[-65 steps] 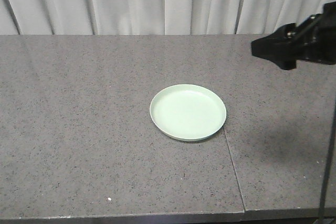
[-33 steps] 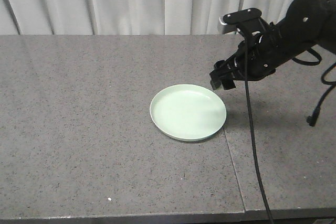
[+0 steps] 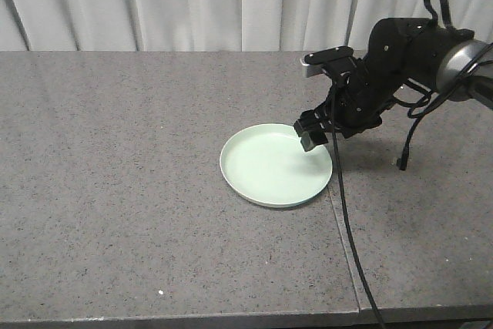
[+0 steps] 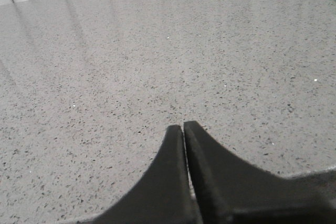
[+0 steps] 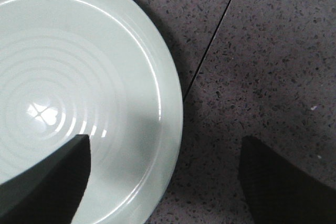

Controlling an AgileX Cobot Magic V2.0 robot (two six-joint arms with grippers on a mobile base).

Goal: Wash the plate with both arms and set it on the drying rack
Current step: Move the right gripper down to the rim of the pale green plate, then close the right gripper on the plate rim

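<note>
Open speckled countertop [image 3: 115, 190] runs from the plate's [image 3: 266, 175] six through twelve o'clock. At its two o'clock the right gripper [image 3: 308, 135], jaws spread across the rim, blocks approach; its cable [image 3: 343, 217] trails past four o'clock.

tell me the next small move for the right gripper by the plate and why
Probably lower the right gripper and close on the rim of the plate: in the wrist view its jaws are open, one finger over the plate's inside, the other over the stone countertop, the rim between them.

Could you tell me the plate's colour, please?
The round glossy plate is pale mint green, faintly ringed; clearest in right wrist view.
</note>
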